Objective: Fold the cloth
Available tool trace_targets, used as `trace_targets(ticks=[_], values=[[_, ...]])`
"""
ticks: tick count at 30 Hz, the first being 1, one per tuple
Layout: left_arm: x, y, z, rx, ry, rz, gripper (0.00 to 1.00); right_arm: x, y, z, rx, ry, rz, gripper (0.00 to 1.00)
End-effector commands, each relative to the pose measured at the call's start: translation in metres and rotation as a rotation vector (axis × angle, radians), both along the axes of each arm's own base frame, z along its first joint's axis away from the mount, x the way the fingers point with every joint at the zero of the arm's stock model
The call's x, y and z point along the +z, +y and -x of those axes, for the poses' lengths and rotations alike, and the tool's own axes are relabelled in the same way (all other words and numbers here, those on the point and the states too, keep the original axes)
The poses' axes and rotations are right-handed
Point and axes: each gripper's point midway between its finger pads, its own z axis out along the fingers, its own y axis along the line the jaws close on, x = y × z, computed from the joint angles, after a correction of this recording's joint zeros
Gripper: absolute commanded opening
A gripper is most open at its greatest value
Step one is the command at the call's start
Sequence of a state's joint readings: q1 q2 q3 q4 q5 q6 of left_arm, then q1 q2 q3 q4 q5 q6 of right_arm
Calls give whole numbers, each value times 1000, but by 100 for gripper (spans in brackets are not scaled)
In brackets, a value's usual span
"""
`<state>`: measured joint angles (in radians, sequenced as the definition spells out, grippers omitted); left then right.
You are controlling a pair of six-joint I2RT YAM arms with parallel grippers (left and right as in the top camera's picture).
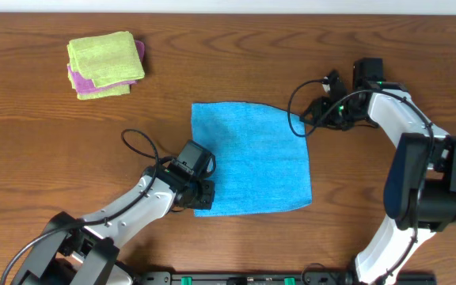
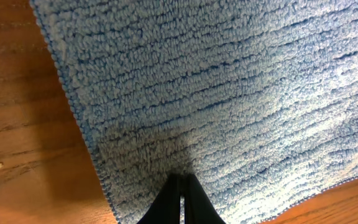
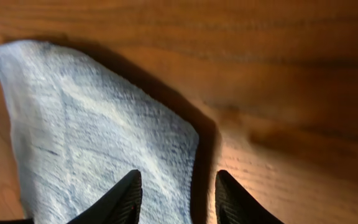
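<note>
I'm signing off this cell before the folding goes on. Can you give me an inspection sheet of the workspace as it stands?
Surface: brown wooden table, no spills seen.
Job's things: bright sky-blue terry cloth, spread flat mid-table, not yet folded.
Clutter: folded lime-green cloth stacked on a purple cloth at the far left, apart from the blue one.
Grippers: left gripper shut, tips at the blue cloth's near left corner; right gripper open, astride its far right corner.
Cables: a black cable loop at each wrist.
Surroundings: white strip past the table's far edge; nothing else seen.
</note>
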<state>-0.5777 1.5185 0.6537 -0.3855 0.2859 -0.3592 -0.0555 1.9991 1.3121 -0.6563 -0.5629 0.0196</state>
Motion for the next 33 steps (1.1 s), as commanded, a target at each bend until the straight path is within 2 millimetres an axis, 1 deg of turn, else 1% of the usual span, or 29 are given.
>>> trace_targets(ticks=[1, 8, 13, 24, 26, 29, 33], values=[[-18, 13, 25, -4, 85, -51, 6, -4, 8, -2, -25, 33, -54, 39], [-18, 13, 25, -4, 85, -50, 6, -26, 15, 5, -23, 105, -86, 38], [-18, 13, 25, -4, 85, -50, 6, -33, 16, 3, -39, 114, -93, 39], [-18, 13, 24, -4, 81, -49, 6, -14, 38, -20, -71, 53, -240, 43], [-18, 13, 24, -4, 81, -49, 6, -8, 44, -19, -70, 62, -290, 42], [-18, 13, 24, -4, 81, -49, 6, -11, 44, -13, -68, 91, -282, 36], [-18, 13, 24, -4, 81, -49, 6, -21, 35, -10, -92, 112, -207, 37]])
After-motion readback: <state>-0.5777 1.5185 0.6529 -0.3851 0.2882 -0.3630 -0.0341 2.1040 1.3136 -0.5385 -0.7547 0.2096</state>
